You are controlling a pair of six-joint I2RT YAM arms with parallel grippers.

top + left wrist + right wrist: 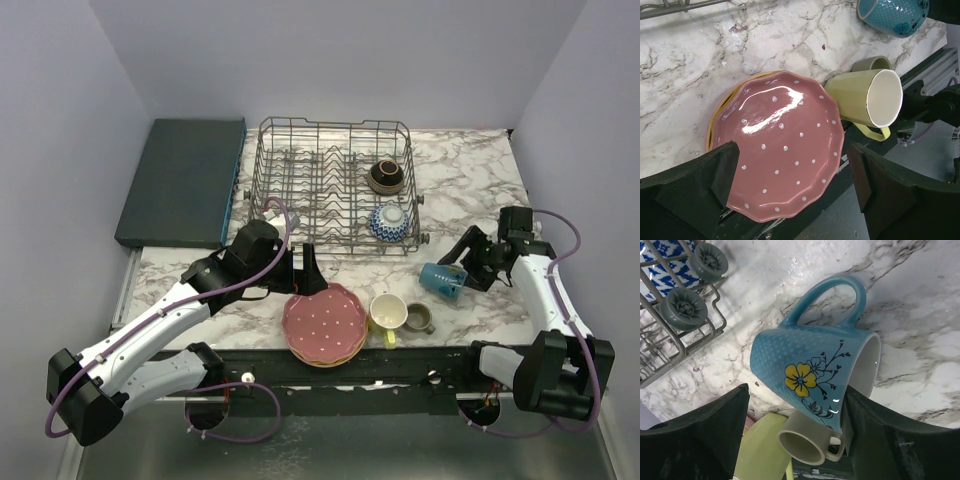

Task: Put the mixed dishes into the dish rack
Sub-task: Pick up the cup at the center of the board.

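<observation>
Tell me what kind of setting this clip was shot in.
Probably a lab test cell dressed as a kitchen counter: plain walls around a marble-look table, a wire dish rack, two robot arms.

Mugs: 3 (blue mug (442,279), yellow mug (388,313), olive-grey mug (419,319)).
Bowls: 2 (brown bowl (385,176), blue bowl (388,222)).
Plates: 2 visible, stacked (pink plate (322,320), orange plate (714,120)).
Dish rack (330,124): 1.
Teal slab (180,180): 1.

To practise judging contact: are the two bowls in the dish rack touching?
Apart. The top view shows wires of the dish rack between the brown bowl and the blue patterned bowl.
</observation>
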